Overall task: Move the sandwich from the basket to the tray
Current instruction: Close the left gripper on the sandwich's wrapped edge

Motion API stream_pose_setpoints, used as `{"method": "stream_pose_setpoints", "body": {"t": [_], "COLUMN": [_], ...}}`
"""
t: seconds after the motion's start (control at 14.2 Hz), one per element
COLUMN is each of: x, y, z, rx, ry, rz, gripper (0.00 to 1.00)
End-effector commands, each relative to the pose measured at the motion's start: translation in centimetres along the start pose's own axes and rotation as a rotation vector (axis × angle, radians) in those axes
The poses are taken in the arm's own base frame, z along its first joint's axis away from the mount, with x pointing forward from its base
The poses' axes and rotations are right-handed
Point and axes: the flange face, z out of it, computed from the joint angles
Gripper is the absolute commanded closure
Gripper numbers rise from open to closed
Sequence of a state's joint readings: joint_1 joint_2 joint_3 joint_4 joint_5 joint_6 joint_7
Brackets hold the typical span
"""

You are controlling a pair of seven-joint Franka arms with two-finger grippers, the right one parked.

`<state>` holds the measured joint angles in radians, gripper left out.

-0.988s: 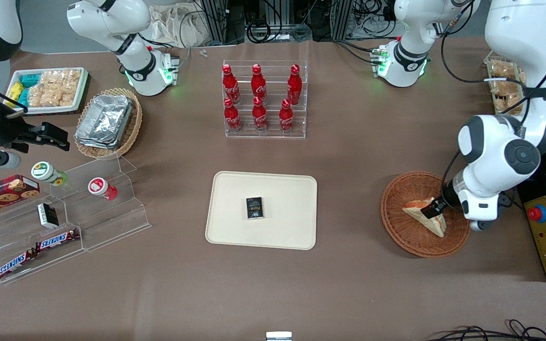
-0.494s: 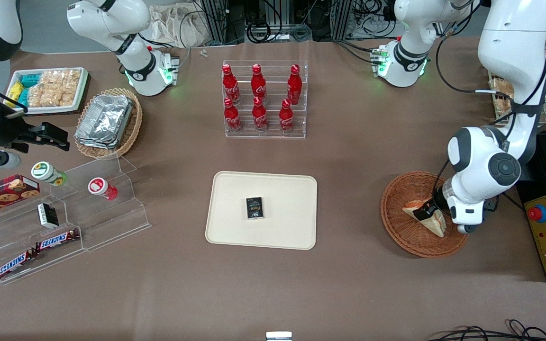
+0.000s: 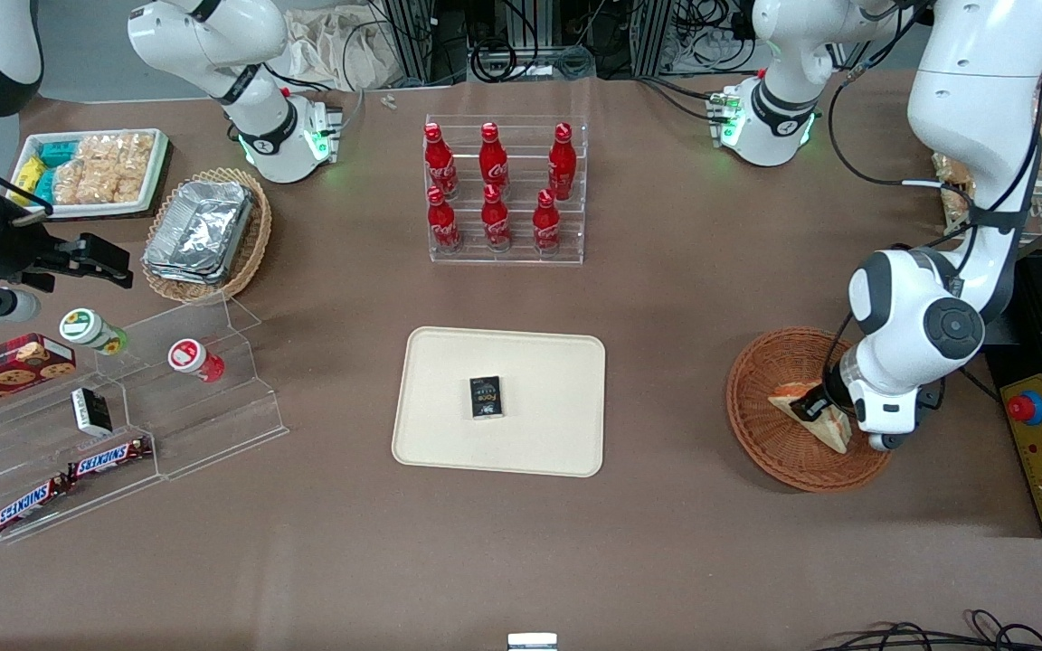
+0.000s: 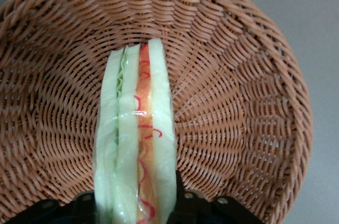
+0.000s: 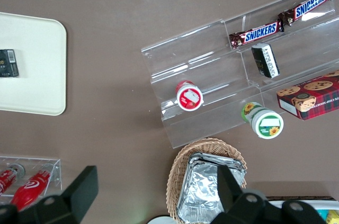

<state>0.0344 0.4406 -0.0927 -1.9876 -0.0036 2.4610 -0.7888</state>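
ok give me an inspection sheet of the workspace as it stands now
surface: brown cloth-covered table.
job's things: clear-wrapped triangular sandwich lies in the round reddish-brown wicker basket; cream rectangular tray holds only a small black box.
clutter: red bottles in a clear rack; tan wicker basket of foil trays; white tray of packaged snacks; clear stepped stand with snack bars, cups and a cookie box.
grippers: left arm's claw is down in the basket, fingers either side of the sandwich.
cables: black cables along the working arm.
surroundings: yellow control box with red button beside the basket.
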Motion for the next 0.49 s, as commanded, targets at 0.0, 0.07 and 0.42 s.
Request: {"method": "stream_pose_setpoints", "body": {"t": [0.0, 0.07, 0.42], "x": [0.0, -0.1, -1.1], "y": [0.8, 0.9, 3.3], "z": [-1.1, -1.6, -10.5], "rx": [-0.012, -0.01, 0.078], "ry": [0.028, 0.028, -0.047], "rz": [-0.021, -0.011, 0.061], "gripper": [1.0, 1.0, 1.0]}}
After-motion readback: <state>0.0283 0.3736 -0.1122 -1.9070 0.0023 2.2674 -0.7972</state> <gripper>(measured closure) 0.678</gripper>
